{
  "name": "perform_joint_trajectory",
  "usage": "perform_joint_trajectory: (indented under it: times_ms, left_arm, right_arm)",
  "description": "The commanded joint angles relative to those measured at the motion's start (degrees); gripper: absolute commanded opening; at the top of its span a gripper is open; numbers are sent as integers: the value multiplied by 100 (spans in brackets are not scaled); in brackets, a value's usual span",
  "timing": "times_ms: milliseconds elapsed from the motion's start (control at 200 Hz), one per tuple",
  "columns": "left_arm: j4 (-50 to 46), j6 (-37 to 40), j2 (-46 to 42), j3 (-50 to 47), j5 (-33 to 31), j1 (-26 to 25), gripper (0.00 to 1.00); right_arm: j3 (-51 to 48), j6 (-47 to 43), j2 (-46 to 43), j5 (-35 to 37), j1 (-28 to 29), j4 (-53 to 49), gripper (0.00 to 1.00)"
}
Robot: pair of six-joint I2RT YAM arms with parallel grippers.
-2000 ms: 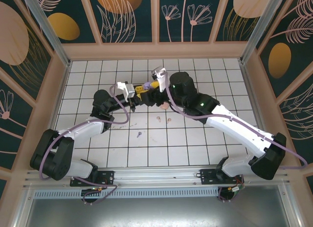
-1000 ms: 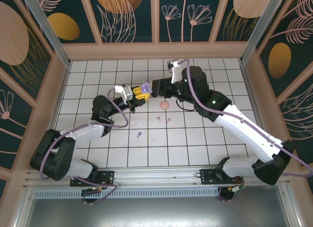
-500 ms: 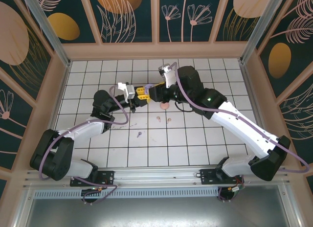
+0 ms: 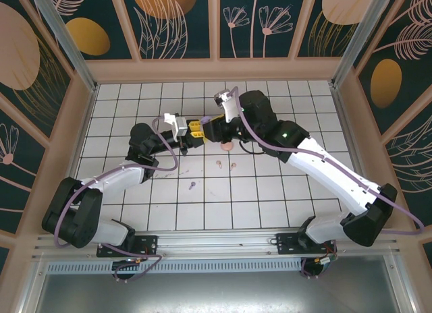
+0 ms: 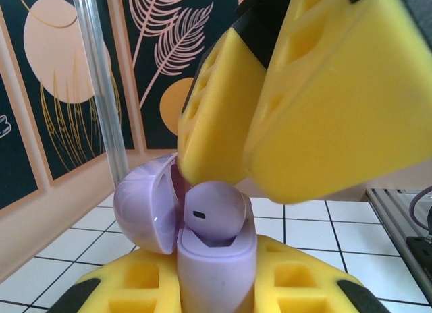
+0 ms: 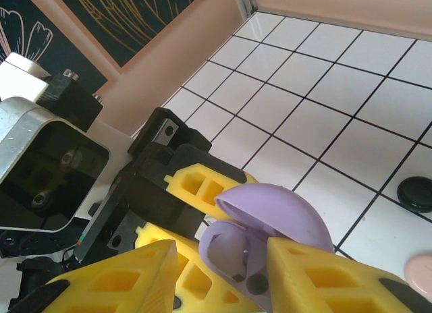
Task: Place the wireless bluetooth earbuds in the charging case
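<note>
My left gripper (image 4: pixel 194 129) is shut on an upright lilac charging case (image 5: pixel 216 259) with its lid (image 5: pixel 145 205) swung open to the left. One lilac earbud (image 5: pixel 214 212) sits in the case's mouth, its head standing proud of the rim. My right gripper (image 4: pixel 209 126) hovers just above it. In the right wrist view its yellow fingers (image 6: pixel 128 279) stand apart on either side of the open case (image 6: pixel 256 249), gripping nothing. On the tiles lie another lilac earbud (image 4: pixel 193 185) and two pale pink earbuds (image 4: pixel 219 164).
A round pink case (image 4: pixel 228 146) rests on the tiles just in front of the right gripper. In the right wrist view a black round object (image 6: pixel 415 193) lies on the floor nearby. Patterned walls enclose the white tiled floor (image 4: pixel 270 198).
The right gripper swung away to the right of the case, then came back and now sits directly over its open mouth. The left gripper has kept the case nearly still.
</note>
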Motion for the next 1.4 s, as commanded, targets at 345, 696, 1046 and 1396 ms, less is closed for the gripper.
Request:
perform_joint_trajectory:
  times_ms: [345, 696, 1046, 1396]
  left_arm:
    - [2, -84, 9, 237, 152, -22, 0]
    - [-12, -67, -71, 211, 106, -28, 0]
    - [-46, -51, -27, 163, -262, -28, 0]
    - [27, -53, 9, 123, -412, -25, 0]
  right_arm:
    - [463, -225, 314, 456, 256, -373, 35]
    - [642, -283, 534, 1115, 490, -553, 23]
    - [627, -43, 210, 1480, 490, -196, 7]
    - [651, 112, 23, 1602, 481, 16, 4]
